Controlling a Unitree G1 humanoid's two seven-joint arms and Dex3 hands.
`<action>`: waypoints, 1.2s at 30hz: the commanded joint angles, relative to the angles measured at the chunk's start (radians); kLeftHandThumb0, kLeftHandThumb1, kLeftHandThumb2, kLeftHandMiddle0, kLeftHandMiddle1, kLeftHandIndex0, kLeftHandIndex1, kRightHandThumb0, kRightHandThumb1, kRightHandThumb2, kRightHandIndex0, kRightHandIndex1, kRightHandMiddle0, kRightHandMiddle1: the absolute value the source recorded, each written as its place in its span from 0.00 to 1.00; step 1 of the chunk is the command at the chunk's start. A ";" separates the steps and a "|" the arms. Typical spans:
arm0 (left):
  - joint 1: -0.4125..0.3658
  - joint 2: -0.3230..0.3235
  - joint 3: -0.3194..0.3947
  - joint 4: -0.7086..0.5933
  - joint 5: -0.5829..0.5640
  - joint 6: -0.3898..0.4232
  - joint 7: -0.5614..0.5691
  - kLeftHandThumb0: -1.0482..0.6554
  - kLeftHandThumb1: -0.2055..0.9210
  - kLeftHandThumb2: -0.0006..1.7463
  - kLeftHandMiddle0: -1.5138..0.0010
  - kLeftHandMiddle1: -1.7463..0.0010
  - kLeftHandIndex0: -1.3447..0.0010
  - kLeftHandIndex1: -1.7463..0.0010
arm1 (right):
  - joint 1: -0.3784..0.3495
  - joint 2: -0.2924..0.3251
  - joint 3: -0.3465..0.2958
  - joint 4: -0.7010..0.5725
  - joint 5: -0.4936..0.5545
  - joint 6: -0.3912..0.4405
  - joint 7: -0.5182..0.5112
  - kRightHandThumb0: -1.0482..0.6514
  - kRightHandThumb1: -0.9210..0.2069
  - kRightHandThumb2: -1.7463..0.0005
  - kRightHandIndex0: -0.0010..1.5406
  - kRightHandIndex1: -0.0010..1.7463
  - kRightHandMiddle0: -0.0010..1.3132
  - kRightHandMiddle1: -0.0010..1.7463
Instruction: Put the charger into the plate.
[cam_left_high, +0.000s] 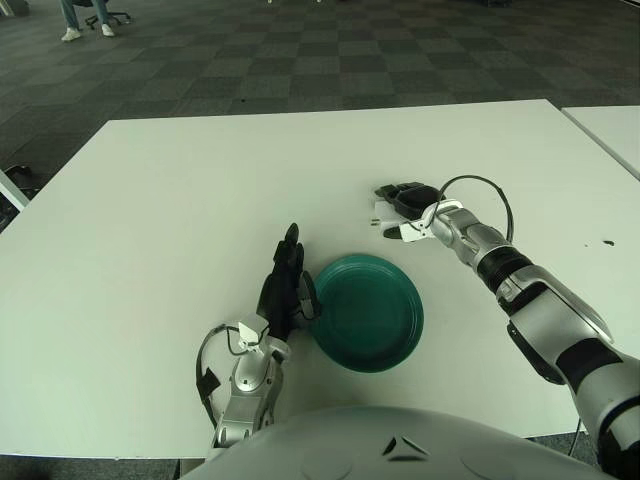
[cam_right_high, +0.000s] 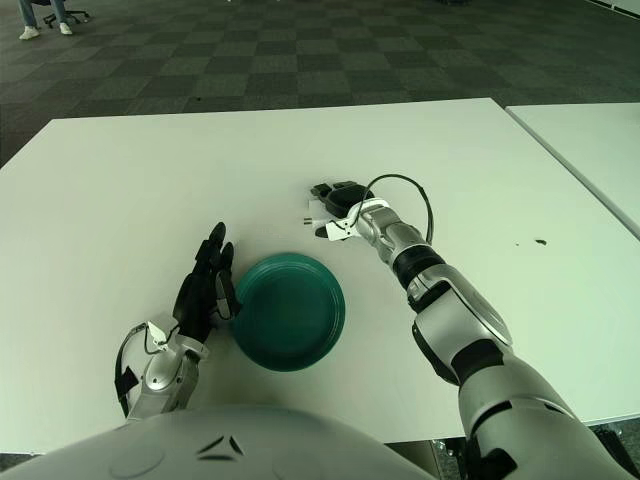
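Reaching for the white charger (cam_left_high: 384, 212) at the plate's (cam_left_high: 366, 312) one o'clock, right hand (cam_left_high: 403, 201) open around it, prongs pointing nine o'clock, long axis unclear, left hand (cam_left_high: 284, 283) spread beside plate above the surface (cam_left_high: 150, 220)

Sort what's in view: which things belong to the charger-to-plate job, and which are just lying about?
Belongs to the job:
- charger, white, under the right hand's fingers
- plate, green, no charger in it
- right hand, over the charger beyond the plate
- left hand, open, by the plate's left rim

Just lying about:
- dark speck near the table's right edge
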 joint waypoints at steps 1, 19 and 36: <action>0.009 -0.010 -0.003 0.010 0.021 0.020 0.024 0.00 1.00 0.64 0.99 1.00 1.00 0.96 | 0.015 -0.004 0.037 0.058 -0.039 0.001 -0.015 0.03 0.00 0.56 0.15 0.01 0.00 0.27; 0.001 -0.015 0.002 0.012 0.015 0.027 0.049 0.00 1.00 0.61 0.97 1.00 1.00 0.95 | -0.017 0.011 0.131 0.245 -0.101 0.009 -0.311 0.20 0.00 0.63 0.27 0.94 0.10 0.97; -0.013 -0.005 0.005 0.033 0.034 0.000 0.062 0.00 1.00 0.61 0.97 1.00 1.00 0.95 | 0.000 0.007 0.147 0.318 -0.109 0.042 -0.447 0.24 0.00 0.55 0.49 1.00 0.45 1.00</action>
